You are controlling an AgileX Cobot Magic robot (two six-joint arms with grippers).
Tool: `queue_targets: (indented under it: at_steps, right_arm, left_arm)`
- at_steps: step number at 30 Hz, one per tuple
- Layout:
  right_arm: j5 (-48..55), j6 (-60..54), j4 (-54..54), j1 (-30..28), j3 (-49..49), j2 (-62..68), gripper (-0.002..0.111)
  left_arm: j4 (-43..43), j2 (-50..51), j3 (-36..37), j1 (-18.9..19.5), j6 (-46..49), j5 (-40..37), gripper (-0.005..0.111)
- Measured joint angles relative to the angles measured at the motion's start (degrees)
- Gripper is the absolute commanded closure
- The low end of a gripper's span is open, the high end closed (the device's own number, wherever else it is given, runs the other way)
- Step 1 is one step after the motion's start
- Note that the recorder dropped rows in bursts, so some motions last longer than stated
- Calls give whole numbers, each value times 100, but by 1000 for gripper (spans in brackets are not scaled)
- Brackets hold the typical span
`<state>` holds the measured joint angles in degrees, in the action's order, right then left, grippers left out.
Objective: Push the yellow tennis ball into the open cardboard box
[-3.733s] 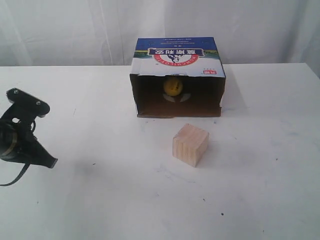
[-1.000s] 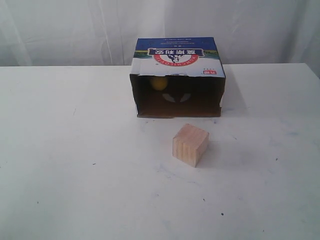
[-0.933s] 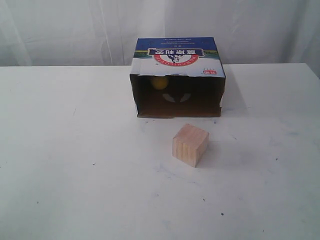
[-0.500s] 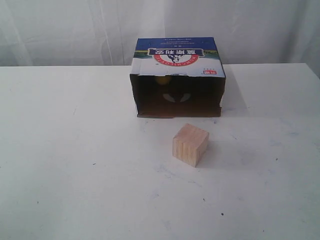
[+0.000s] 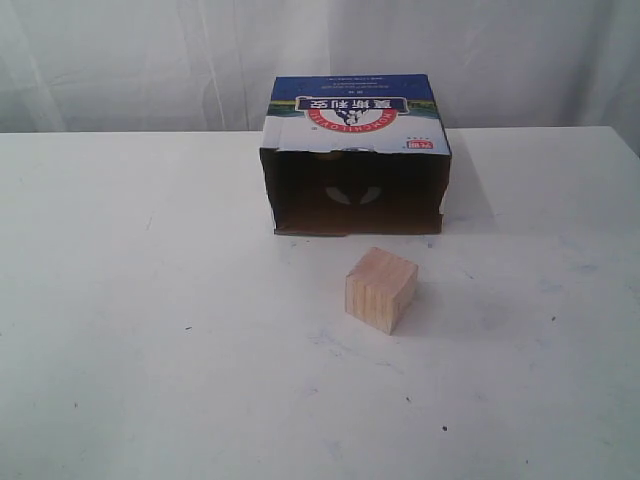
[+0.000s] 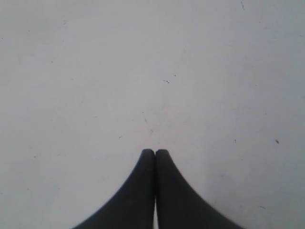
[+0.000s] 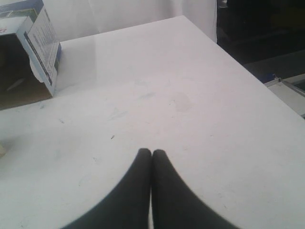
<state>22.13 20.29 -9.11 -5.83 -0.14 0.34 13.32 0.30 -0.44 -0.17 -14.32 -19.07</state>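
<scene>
The open cardboard box (image 5: pixel 355 130), blue and white with an upside-down red logo, lies on its side at the back of the white table, its dark mouth facing the front. The yellow tennis ball does not show; the shadowed inside of the box hides whatever lies deep in it. In the right wrist view a corner of the box (image 7: pixel 40 43) appears, far from my right gripper (image 7: pixel 151 151), which is shut over bare table. My left gripper (image 6: pixel 155 151) is also shut, with nothing held, above plain white tabletop. Neither gripper appears in the exterior view.
A light wooden cube (image 5: pixel 380 289) stands on the table (image 5: pixel 150 350) a little in front of the box mouth. White curtains hang behind the table. The table's right edge (image 7: pixel 248 71) drops off to a dark floor in the right wrist view.
The left arm has left the exterior view. The yellow ball rolled from the middle of the box mouth to the back left inside and faded into the dark interior.
</scene>
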Motion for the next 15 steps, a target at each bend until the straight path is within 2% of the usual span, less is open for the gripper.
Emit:
queue_targets:
  at_steps: [4,10,15]
  right_arm:
    - [-135,0,-55,0,0,0,108]
    - [-166,-167,-1042,10,0,0,108]
    - [-166,-204,-1220,10,0,0,108]
  left_arm:
    - [22,0,0,0,127,0,107]
    - [58,0,0,0,922,0,107]
    - [80,0,0,-52,1115,0,107]
